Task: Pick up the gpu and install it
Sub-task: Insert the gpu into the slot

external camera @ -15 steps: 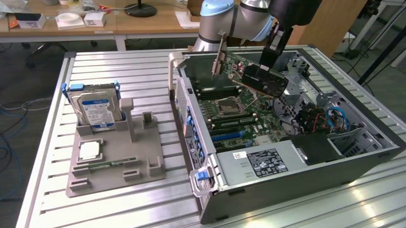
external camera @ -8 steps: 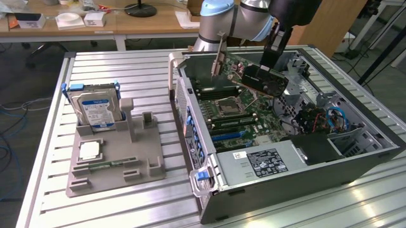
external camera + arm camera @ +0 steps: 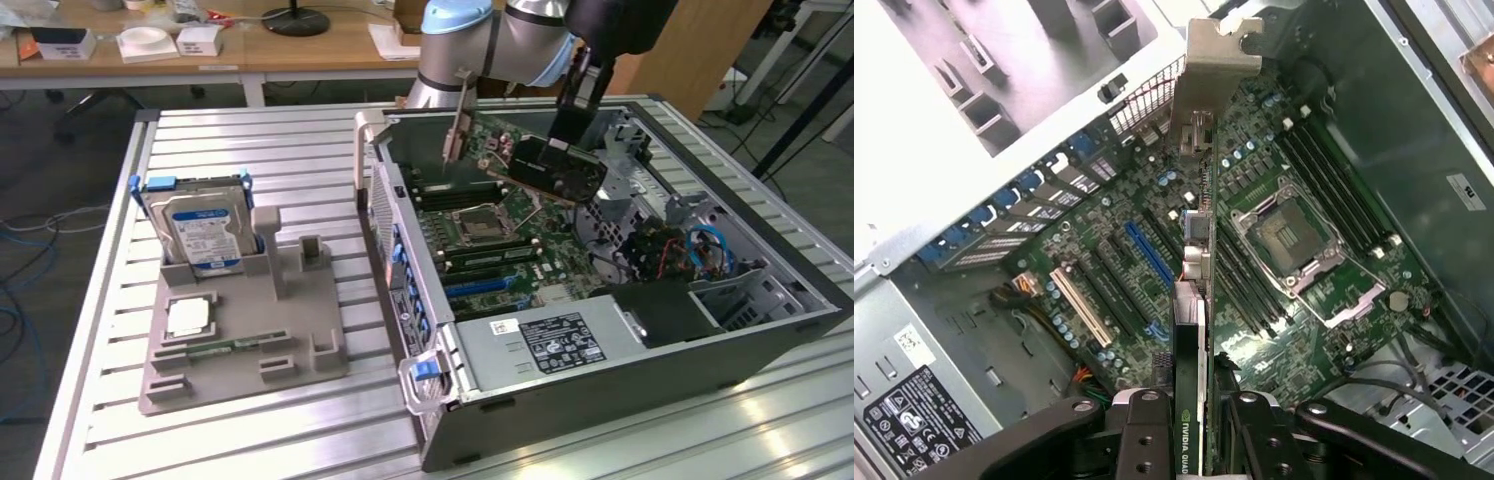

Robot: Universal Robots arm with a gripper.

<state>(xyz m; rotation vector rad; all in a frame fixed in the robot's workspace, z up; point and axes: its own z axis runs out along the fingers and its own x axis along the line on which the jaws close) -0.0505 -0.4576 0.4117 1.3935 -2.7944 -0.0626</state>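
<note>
Gpu (image 3: 554,168) clamped in the hand (image 3: 1194,412), tilted above the motherboard (image 3: 497,245). Risk: tilted edge could miss the blue slot (image 3: 1150,252) and jam.

The arm (image 3: 497,40) enters at the top of the exterior view, its silver links and blue-capped joint folded over so that the black wrist section slopes down toward the exterior view's left. The gripper (image 3: 571,128) points downward from the wrist, its jaws clamped on the upper edge of the gpu (image 3: 557,167), which hangs tilted below them. In the wrist view, the gripper (image 3: 1194,440) has its dark fingers (image 3: 1144,435) seated one on each face of the card, pressed against it.
</note>
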